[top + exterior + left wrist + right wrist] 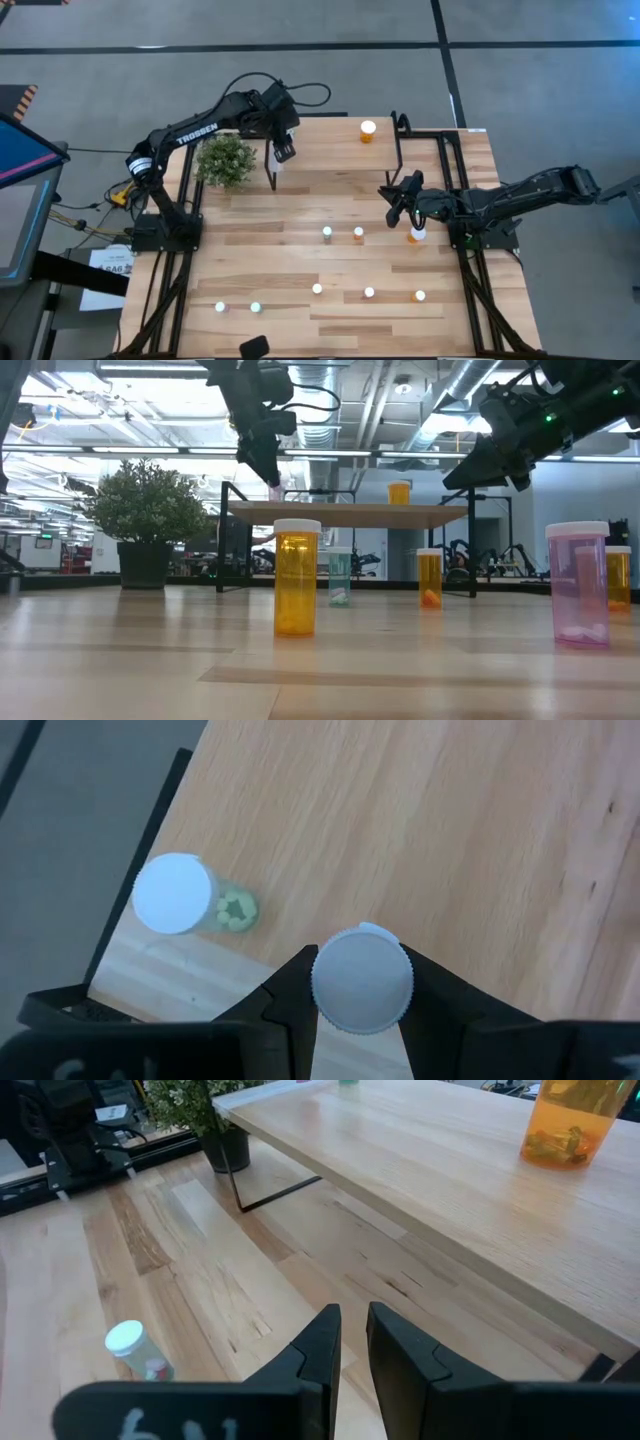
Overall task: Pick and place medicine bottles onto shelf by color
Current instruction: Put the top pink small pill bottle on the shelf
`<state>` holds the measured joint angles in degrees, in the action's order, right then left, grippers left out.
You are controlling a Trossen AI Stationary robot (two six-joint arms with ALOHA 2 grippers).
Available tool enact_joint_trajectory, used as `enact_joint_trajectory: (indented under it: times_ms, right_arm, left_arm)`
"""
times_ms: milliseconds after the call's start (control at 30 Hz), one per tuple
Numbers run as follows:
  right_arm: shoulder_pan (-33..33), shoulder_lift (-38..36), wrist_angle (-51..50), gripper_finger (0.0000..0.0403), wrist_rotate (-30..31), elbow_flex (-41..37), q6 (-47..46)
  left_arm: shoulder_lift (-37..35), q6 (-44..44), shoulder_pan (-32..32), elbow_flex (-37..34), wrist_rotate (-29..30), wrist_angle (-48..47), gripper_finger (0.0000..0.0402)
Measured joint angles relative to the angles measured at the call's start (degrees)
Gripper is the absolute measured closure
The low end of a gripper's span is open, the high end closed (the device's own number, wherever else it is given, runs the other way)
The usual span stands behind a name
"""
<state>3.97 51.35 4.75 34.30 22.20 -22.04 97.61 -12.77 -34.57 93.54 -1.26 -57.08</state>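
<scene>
My left gripper hangs over the shelf's left end, shut on a white-capped pink medicine bottle. Beside it, a green bottle stands on the shelf near its edge. An orange bottle stands farther right on the shelf. My right gripper is shut and empty, raised over the table in front of the shelf's right end, next to an orange bottle. Several more bottles stand on the tabletop, among them a green one and an orange one. My left gripper pinches the pink bottle just under its white cap, one finger on each side. The fingers come from above, pointing down. The bottle stays upright, its base close over the shelf top; whether it touches the board I cannot tell.
A potted plant stands just left of the shelf, close to the left arm. A row of bottles stands along the near part of the table. A monitor sits off the table's left side. Bare wood lies in the shelf's middle.
</scene>
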Motion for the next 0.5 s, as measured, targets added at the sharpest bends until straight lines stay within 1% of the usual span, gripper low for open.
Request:
enact_joint_trajectory:
  times_ms: [167, 500]
  right_arm:
    - [0.00, 0.00, 0.06, 0.0327, 0.00, 0.01, -0.01]
    - [0.00, 0.02, 0.11, 0.0327, 0.00, 0.02, -0.02]
  left_arm:
    - [1.70, 0.56, 0.65, -0.04, 0.26, -0.24, 0.0301]
    - [2.42, 0.40, 1.14, 0.11, 0.19, 0.22, 0.0301]
